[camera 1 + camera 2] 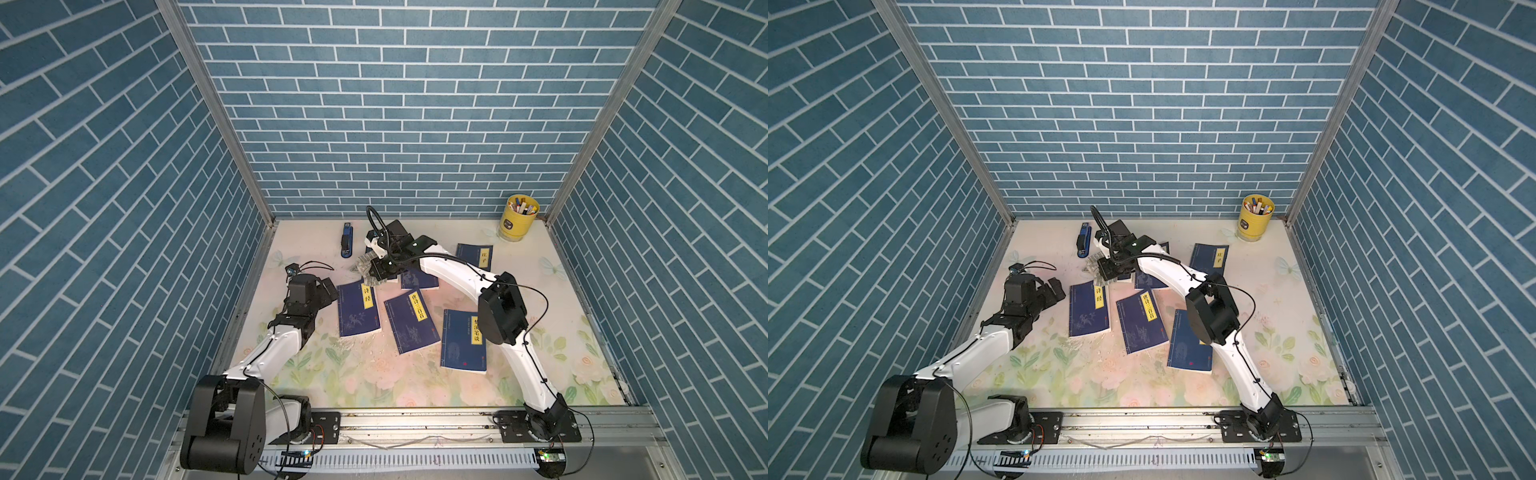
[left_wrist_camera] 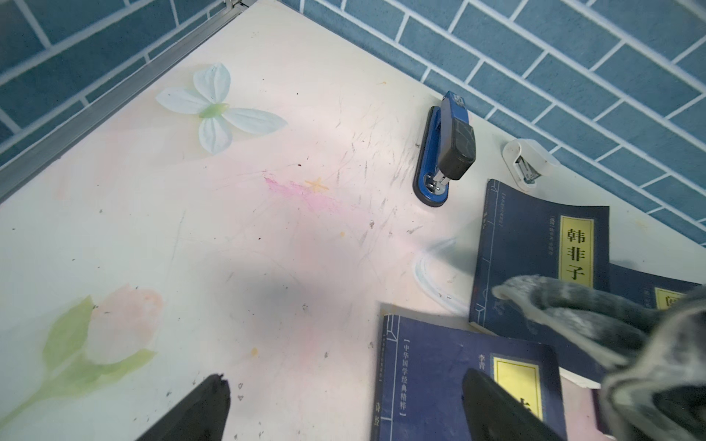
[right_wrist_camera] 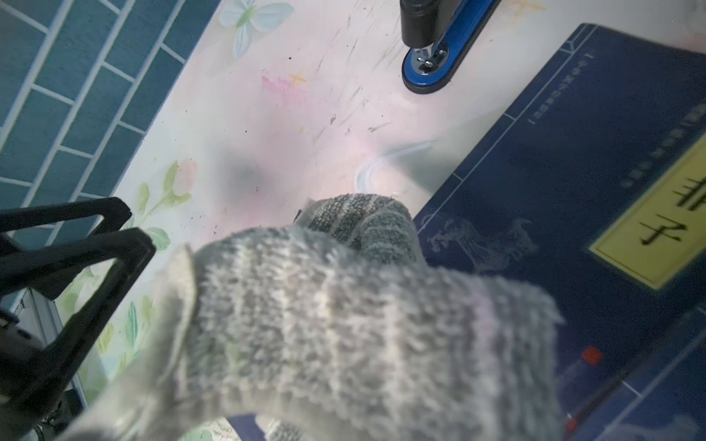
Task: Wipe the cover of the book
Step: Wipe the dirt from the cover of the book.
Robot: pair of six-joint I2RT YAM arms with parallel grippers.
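My right gripper point(image 1: 371, 272) was clamped shut on a grey striped cloth point(image 3: 344, 324), and the bunched fabric hid the fingertips from its own wrist camera. The book point(image 3: 573, 183) I was wiping lay flat, cover up, near the back of the table point(image 1: 540, 291), directly under and just beyond that gripper. In both top views the arm hid most of the book.

From the left wrist view, a corner of the cloth point(image 2: 554, 301) hung over the foot of the book point(image 2: 535, 252), just below its yellow title label. I couldn't tell whether it was actually pressing on the cover.

The book's long axis ran roughly front to back, slightly skewed. Its head pointed at the back wall point(image 2: 573, 76), close to the blue stapler point(image 2: 447, 149) and a small white stapler point(image 2: 527, 160). Its foot pointed towards the front of the table.

My left gripper point(image 2: 344, 378) hung with its jaws spread wide and nothing between them. It was off to the left, with one finger over the edge of a second blue book point(image 2: 431, 374).
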